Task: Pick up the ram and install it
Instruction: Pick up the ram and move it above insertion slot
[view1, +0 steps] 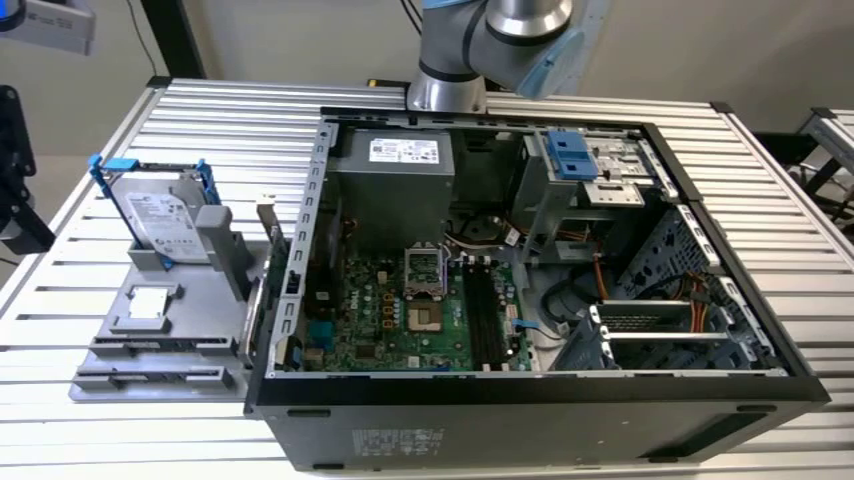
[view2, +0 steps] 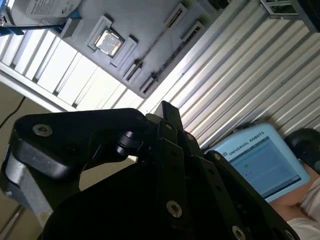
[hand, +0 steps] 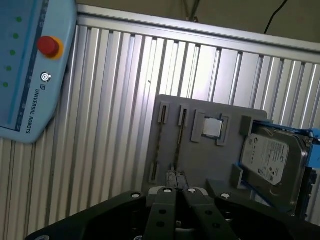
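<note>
Two rams (hand: 177, 142) on edge in gray tray (hand: 200, 160), well ahead of gripper (hand: 176, 181); long axes running straight away from fingertips; fingers pressed together, holding nothing.

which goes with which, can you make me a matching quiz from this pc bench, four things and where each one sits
Things:
1 hard drive
2 black slots
3 red button
4 silver square chip

Places:
A on the light blue pendant
B flat in a recess of the grey holder
C on the green motherboard inside the open case
D standing in blue rails on the grey holder

Pairs: 1-D, 2-C, 3-A, 4-B
</note>
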